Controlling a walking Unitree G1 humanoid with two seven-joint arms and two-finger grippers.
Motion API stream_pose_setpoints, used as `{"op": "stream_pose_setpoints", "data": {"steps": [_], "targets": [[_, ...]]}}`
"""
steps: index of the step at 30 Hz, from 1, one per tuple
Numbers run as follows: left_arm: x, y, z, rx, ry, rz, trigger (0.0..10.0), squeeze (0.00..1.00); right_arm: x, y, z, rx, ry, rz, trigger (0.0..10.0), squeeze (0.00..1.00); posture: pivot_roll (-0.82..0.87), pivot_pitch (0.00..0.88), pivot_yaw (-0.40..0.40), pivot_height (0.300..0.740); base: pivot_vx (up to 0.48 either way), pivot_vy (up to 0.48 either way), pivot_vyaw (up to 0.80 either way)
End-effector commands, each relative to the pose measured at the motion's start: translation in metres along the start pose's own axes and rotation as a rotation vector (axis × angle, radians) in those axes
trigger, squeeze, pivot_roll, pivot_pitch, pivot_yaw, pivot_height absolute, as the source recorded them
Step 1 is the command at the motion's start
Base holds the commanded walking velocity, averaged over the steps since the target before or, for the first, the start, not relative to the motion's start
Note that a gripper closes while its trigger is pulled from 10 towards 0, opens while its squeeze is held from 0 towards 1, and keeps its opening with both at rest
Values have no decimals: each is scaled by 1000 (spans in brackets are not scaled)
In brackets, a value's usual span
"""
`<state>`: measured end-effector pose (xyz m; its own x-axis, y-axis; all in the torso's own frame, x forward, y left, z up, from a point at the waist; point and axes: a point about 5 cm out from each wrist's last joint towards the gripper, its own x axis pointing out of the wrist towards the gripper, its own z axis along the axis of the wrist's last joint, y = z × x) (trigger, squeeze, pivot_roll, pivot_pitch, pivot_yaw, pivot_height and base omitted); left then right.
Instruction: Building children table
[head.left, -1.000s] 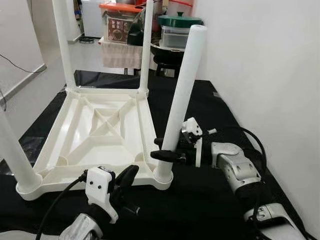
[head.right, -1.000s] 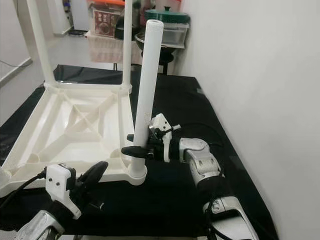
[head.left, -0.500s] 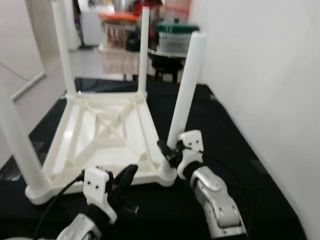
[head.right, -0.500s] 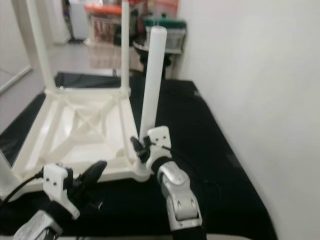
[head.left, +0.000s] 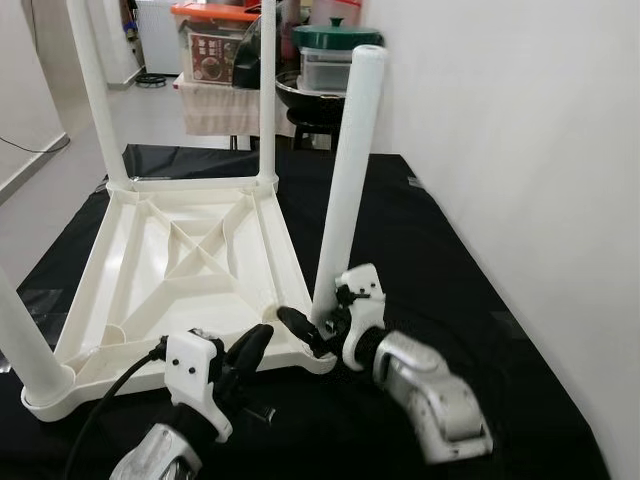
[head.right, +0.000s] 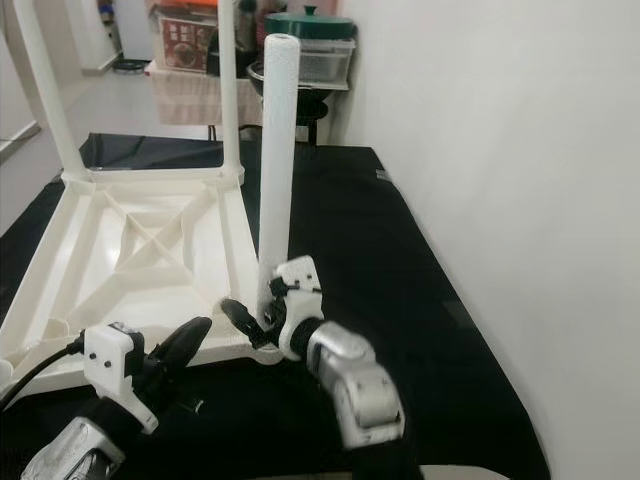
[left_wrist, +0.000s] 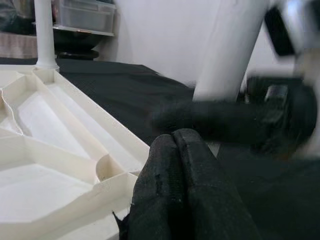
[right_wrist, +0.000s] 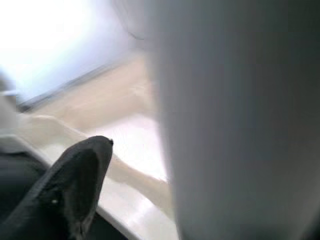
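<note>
The right gripper (head.left: 318, 325), fingers parted around the stiff, light, smooth white plastic table leg (head.left: 345, 180), should grip low near the socket; left gripper (head.left: 250, 350) rests closed.

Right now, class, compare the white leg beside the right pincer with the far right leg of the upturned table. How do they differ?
The near leg leans toward the wall; the far leg stands upright. The near leg has the right pincer at its base; the far leg has nothing near it. Both are white and sit in corner sockets of the table.
</note>
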<state>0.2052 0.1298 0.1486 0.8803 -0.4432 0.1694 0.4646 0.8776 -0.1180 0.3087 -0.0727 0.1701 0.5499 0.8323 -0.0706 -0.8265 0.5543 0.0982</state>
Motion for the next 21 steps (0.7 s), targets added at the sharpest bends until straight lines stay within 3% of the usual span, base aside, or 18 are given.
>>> {"op": "stream_pose_setpoints", "data": {"steps": [1,5,18,19,21], "targets": [[0,0,-5,-5,21,1,10000,0,2,5,2,-8,-16,112,10000,0,31,0,-109,740,0,0,0],[1,-2,-6,-8,21,0,10000,0,-10,-24,20,-92,46,316,10000,0,43,0,-118,740,0,0,0],[1,-3,-7,-8,21,0,10000,0,-12,-28,22,-94,55,328,10000,0,44,0,-119,740,0,0,0],[1,-3,-7,-9,21,0,10000,0,-12,-35,26,-85,54,334,0,0,47,0,-122,740,0,0,0],[1,-4,-8,-10,21,0,10000,0,-15,-43,21,-46,57,336,0,0,47,0,-122,740,0,0,0]]}}
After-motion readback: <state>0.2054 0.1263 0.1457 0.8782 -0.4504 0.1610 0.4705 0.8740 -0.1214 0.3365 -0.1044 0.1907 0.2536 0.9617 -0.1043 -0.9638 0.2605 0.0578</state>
